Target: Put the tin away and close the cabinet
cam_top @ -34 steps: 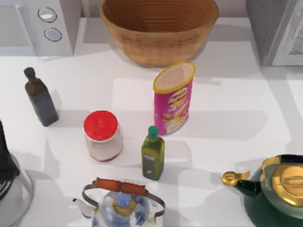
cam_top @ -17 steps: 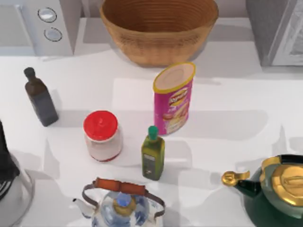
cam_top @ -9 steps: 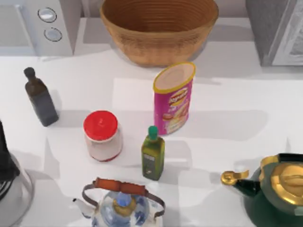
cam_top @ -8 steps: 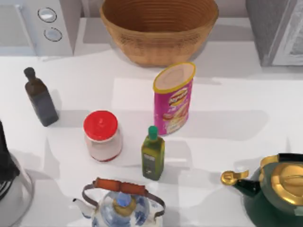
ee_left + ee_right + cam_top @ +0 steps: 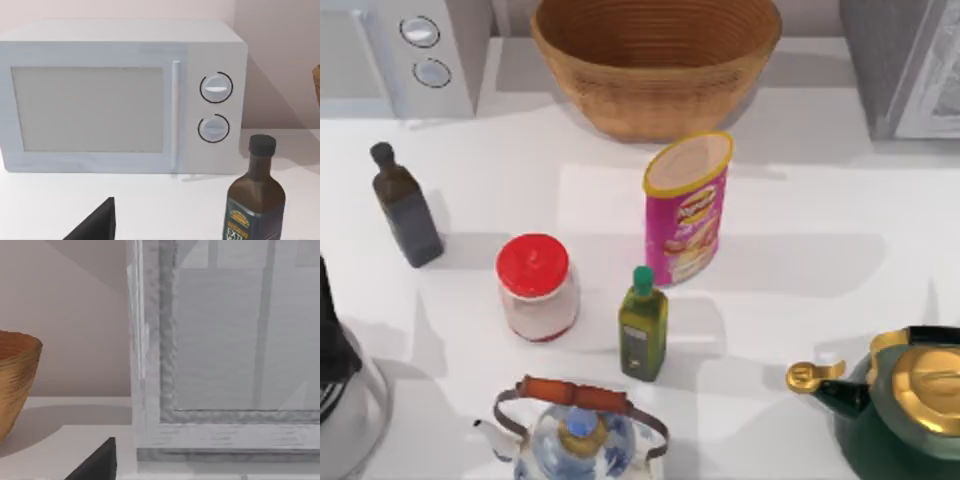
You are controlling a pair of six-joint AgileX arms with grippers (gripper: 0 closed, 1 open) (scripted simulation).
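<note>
Change: green teapot (image 5: 905,405) shifted slightly | crisps tin (image 5: 686,207) untouched, upright | gripper fingers: cannot tell | cabinet (image 5: 220,355) closed

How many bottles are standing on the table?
2. The dark bottle stands at the table's left, near the microwave. The green bottle stands in the middle, in front of the pink tin. Others may be hidden.

pink tin (image 5: 686,210); green kettle (image 5: 900,400)

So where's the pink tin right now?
In the top view the tin stands upright near the table's middle, just in front of the basket, with the green bottle nearest on its other side.
</note>
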